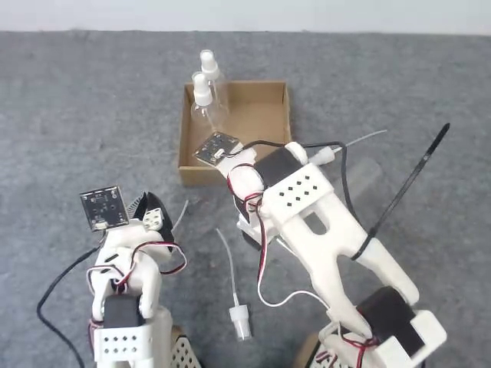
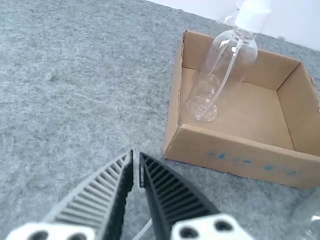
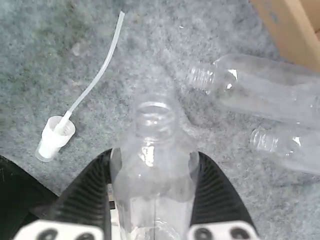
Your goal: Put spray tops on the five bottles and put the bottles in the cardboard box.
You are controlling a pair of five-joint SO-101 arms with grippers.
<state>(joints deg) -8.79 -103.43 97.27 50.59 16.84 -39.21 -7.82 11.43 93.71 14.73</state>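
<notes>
High view: the cardboard box [image 1: 268, 103] sits on the grey surface [image 1: 77, 115]. Two topped bottles [image 1: 204, 106] stand at its far left corner, and a loose spray top [image 1: 240, 320] lies between the arms.

Left wrist view: the left end effector [image 2: 136, 159] is narrowed almost to touching and holds nothing, short of the box.

Right wrist view: the right end effector [image 3: 154, 160] clamps an open-necked bottle [image 3: 154, 117]. Two capless bottles [image 3: 250, 85] lie beside it.

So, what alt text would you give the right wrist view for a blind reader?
The right gripper clamps an uncapped clear bottle. A second bottle and a third bottle lie capless on the grey carpet near the cardboard box; a loose spray top with its long tube lies apart.
</notes>
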